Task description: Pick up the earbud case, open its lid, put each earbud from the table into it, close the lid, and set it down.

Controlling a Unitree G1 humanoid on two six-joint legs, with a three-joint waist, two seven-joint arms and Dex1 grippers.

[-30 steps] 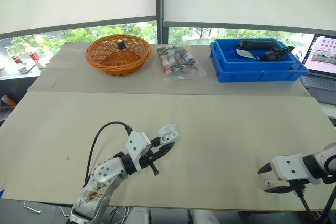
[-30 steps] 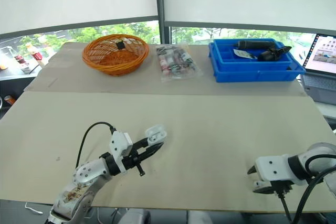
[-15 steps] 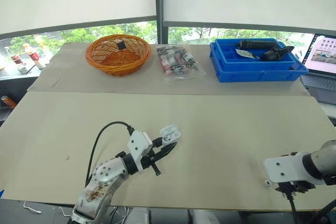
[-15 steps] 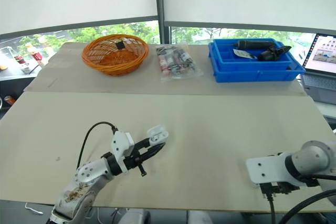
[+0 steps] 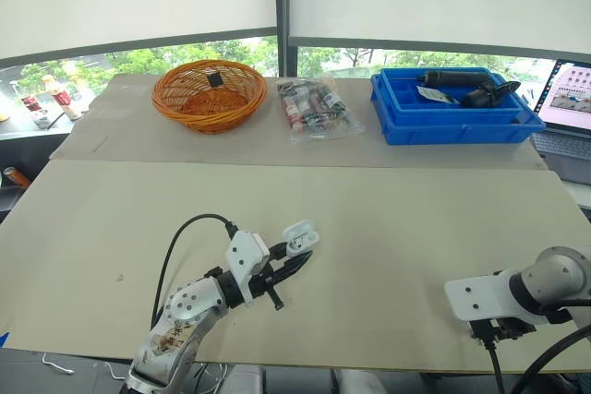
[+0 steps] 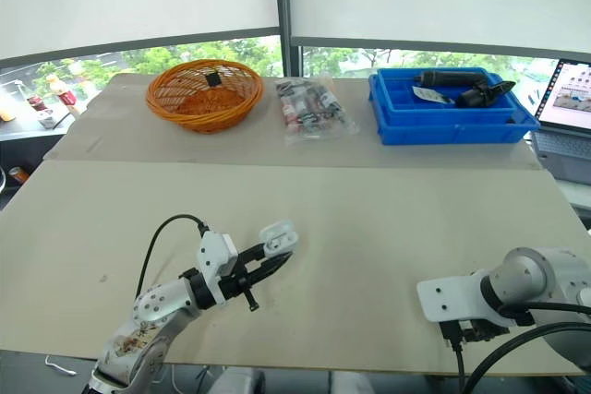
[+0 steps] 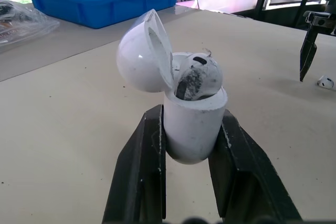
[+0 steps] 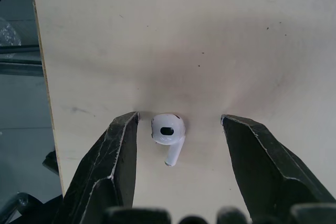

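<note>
Left hand (image 7: 191, 115) clenching earbud case (image 7: 193, 129), lid (image 7: 137, 52) standing open, seated earbud (image 7: 198, 76) half-hidden. Right hand (image 8: 179, 117) released, fingers (image 8: 113, 156) straddling second earbud (image 8: 168, 129) lying on surface (image 8: 157, 35).

Bare table (image 5: 388, 219) around the earbud (image 8: 168, 129) — right pincer (image 8: 179, 118) straddles it.

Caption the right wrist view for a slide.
Open right gripper low over the table, black fingers straddling a loose white earbud.

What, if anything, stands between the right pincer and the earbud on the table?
Nothing visible does. The open right pincer straddles the earbud, which lies on the table between its two fingers, touching neither.
</note>
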